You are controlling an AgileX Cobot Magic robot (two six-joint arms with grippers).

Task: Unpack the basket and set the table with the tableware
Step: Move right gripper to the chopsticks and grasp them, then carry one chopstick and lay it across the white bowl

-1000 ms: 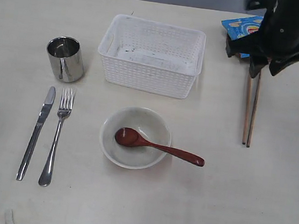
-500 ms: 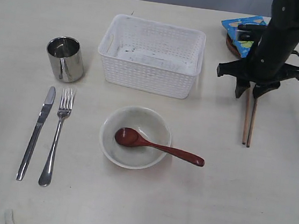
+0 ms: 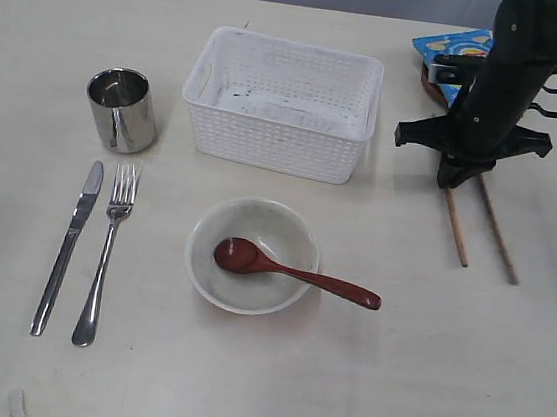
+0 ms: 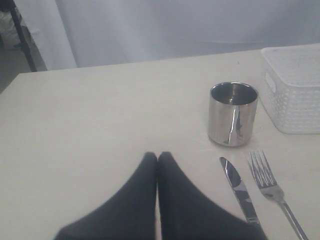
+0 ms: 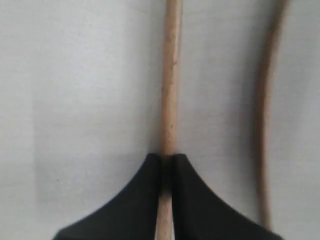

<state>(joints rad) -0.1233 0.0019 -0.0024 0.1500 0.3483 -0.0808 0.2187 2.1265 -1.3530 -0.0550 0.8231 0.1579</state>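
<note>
At the frame's right we see our right gripper (image 3: 460, 177) pinching one chopstick (image 3: 458, 231), its long axis running down-frame, while the other chopstick (image 3: 498, 234) lies loose, splayed just right.

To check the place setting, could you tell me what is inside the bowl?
The dark red spoon has its head in the bowl, with its handle reaching out over the rim. The bowl's floor under the head is covered.
</note>
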